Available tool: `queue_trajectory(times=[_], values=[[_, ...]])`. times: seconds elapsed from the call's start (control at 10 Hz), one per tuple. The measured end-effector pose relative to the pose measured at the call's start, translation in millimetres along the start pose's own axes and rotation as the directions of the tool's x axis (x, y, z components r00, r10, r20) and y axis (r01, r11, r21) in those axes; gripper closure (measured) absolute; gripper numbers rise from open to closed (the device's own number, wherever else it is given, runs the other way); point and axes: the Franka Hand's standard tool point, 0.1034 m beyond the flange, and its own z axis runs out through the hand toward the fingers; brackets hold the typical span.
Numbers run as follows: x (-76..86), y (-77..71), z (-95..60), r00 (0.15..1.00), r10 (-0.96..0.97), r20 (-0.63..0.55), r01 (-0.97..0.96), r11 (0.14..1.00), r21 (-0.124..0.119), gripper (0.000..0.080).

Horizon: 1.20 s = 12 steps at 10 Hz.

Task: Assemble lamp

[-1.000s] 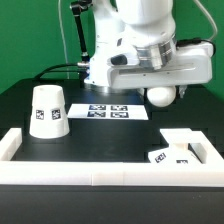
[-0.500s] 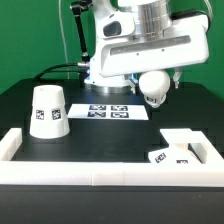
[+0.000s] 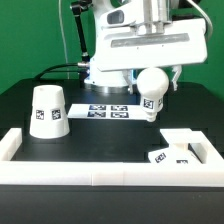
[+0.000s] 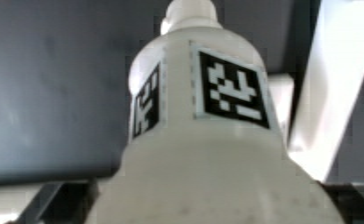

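Observation:
My gripper [image 3: 152, 80] is shut on the white ball-shaped bulb [image 3: 150, 86] and holds it in the air above the table, with its narrow neck pointing down. In the wrist view the bulb [image 4: 205, 120] fills the frame, tags on its neck, and the gripper [image 4: 205, 208] clamps its wide end, dark fingers [image 4: 54, 203] at each side. The white cone shade [image 3: 47, 110] stands on the table at the exterior view's left. The flat square base [image 3: 175, 147] with its tag lies at the exterior view's right, below the bulb and nearer the camera.
The marker board [image 3: 108, 111] lies flat behind the shade, under the arm. A long white border rail [image 3: 90, 171] runs along the table's front and turns up both sides. The arm's white body [image 3: 110, 60] stands at the back.
The gripper has risen and shifted slightly to the exterior view's left with the bulb. The bulb has swung so its neck now hangs down in clear view.

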Motion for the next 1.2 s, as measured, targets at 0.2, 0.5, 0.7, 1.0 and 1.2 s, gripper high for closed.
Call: queue_trajectory(times=[0.2, 0.5, 0.7, 1.0, 1.2], values=[[11.9, -2.5, -8.2, 0.985, -0.024, -0.170, 0.021, 1.000, -0.020, 0.0223], [-0.8, 0.1, 2.5, 0.990, -0.022, -0.142, 0.018, 1.000, -0.023, 0.0223], [23.1, -9.2, -1.3, 0.988, -0.027, -0.151, 0.026, 1.000, -0.009, 0.0223], [55.0, -34.5, -9.3, 0.990, -0.013, -0.138, 0.017, 0.999, 0.027, 0.0223], [50.9, -32.0, -6.5, 0.991, -0.022, -0.131, 0.025, 0.999, 0.023, 0.0223]])
